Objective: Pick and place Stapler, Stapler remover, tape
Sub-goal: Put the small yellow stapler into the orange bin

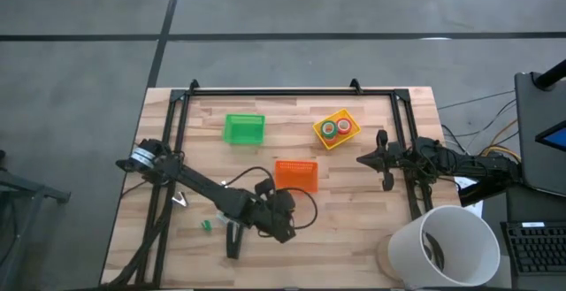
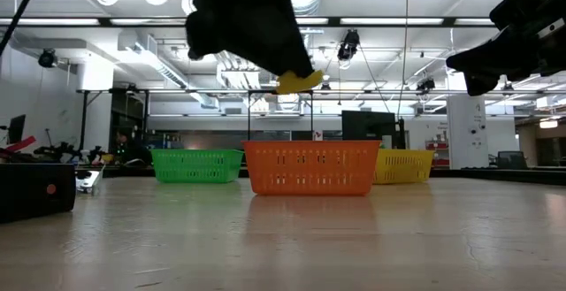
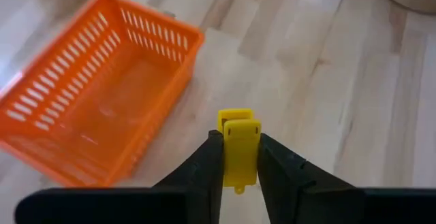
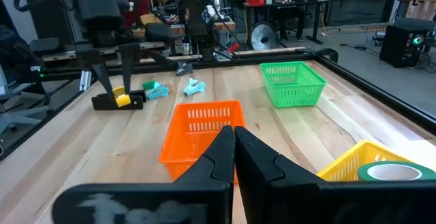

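A small yellow staple remover (image 3: pixel 238 149) is held clenched between the fingers of the left hand (image 3: pixel 238 173) above the worktop (image 1: pixel 354 220), just beside the empty orange basket (image 3: pixel 95 94), while the right hand (image 4: pixel 234 157) is kept closed and empty near the yellow basket (image 1: pixel 337 129) in which tape rolls (image 1: pixel 335 128) are seen.

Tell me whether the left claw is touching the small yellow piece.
Touching. In the left wrist view the left claw is closed on the yellow piece, both dark fingers pressed flat against its sides, beside the orange basket.
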